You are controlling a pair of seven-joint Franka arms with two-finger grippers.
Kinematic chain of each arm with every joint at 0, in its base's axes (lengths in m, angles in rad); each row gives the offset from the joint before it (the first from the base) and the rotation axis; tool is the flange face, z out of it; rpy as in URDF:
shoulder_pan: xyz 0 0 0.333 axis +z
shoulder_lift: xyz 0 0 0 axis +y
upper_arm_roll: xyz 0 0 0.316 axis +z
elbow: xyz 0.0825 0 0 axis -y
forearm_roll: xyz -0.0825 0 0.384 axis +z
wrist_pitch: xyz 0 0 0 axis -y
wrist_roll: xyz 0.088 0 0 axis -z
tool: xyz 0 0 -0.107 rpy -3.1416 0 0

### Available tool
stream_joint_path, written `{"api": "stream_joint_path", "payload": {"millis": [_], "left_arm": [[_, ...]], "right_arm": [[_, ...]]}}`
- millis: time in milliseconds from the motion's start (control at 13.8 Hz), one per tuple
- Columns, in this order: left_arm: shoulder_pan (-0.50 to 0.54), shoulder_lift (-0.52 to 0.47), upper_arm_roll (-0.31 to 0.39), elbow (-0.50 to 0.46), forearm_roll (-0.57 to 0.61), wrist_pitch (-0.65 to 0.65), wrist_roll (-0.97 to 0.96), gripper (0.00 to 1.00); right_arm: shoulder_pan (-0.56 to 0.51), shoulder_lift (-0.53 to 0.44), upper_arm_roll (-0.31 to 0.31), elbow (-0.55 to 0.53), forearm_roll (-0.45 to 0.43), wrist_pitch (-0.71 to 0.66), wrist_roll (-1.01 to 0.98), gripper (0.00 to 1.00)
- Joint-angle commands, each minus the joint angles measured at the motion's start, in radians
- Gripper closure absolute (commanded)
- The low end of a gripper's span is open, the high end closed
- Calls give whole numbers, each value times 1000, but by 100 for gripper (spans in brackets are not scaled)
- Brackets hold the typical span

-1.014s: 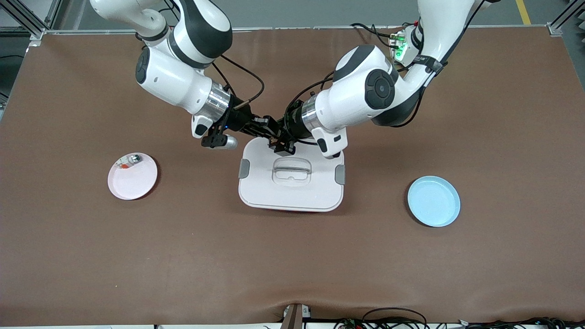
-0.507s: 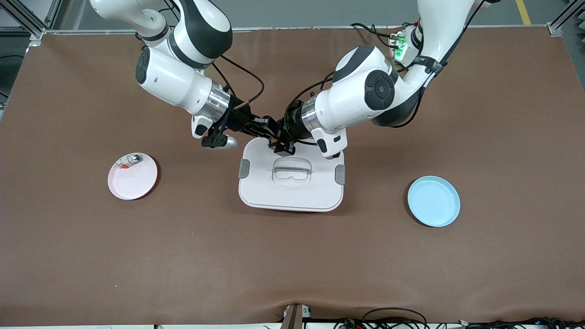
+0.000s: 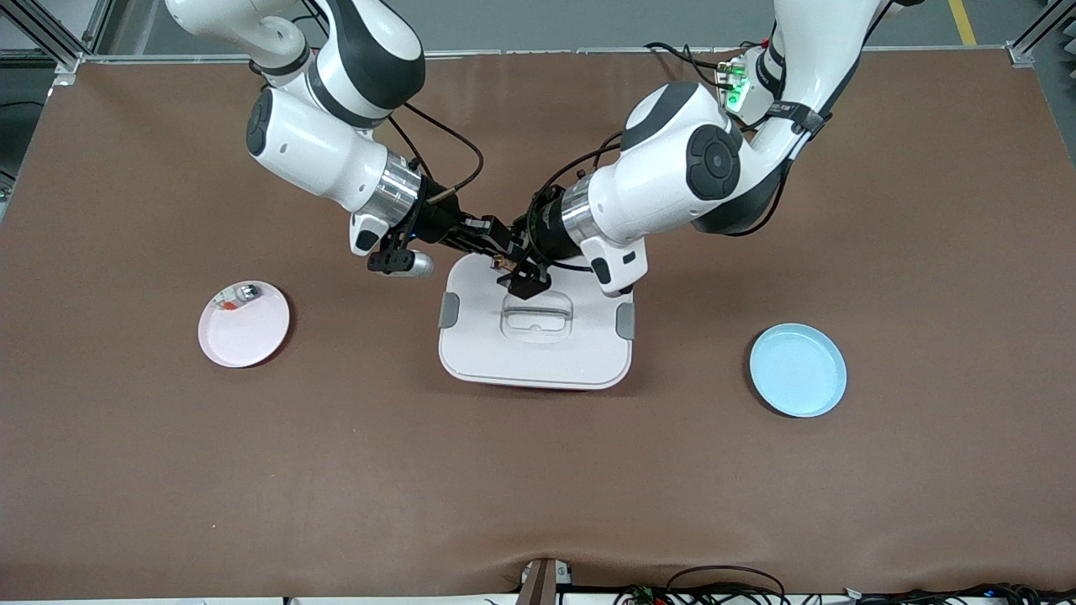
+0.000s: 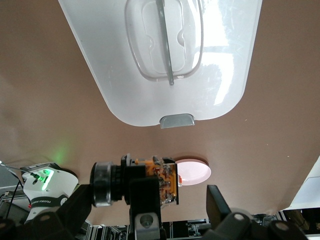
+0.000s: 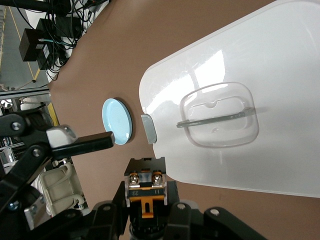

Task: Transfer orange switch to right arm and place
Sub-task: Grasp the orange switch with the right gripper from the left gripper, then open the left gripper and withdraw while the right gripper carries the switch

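Both grippers meet over the edge of the white lidded box (image 3: pixel 538 336) that lies farthest from the front camera. My right gripper (image 3: pixel 494 249) is shut on the orange switch (image 3: pixel 503 262), a small black block with an orange band, which shows clearly between its fingers in the right wrist view (image 5: pixel 146 186). My left gripper (image 3: pixel 524 282) is open. In the left wrist view its fingers (image 4: pixel 218 201) stand wide on either side of the switch (image 4: pixel 167 181), with a gap on one side. The left gripper's finger also shows in the right wrist view (image 5: pixel 82 142).
A pink plate (image 3: pixel 245 334) lies toward the right arm's end and holds a small pale piece (image 3: pixel 239 294). A blue plate (image 3: pixel 797 370) lies toward the left arm's end. The box has a clear handle (image 3: pixel 536 313) and grey side latches.
The left arm's wrist has shifted a little toward its own end of the table, and its gripper has moved slightly off the switch. The right arm holds almost still with the switch.
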Motion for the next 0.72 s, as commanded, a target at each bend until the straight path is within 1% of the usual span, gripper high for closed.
{"api": "stream_joint_path", "payload": {"millis": [0,217,362,507,580,652], "left_arm": [[6,-18,19,24,85,-5,0,0],[45,-41,22,26,165,-14,29,0],[90,-67,20,24,211,-51,109,0],[153,-94,23,24,219,-117,236,0],[186,-110,23,24,243,-161,324,0],[214,-125,23,24,292,-210,429,0]], "right_arm": [[-28,-49,3,1,-38,-106,7,100],[-61,-85,2,18,-226,-227,6,100],[-75,-98,2,59,-366,-354,4,100],[-84,-101,2,111,-510,-486,-1,100],[-91,-111,3,128,-580,-542,-8,100],[-95,-119,3,132,-660,-585,-57,100]]}}
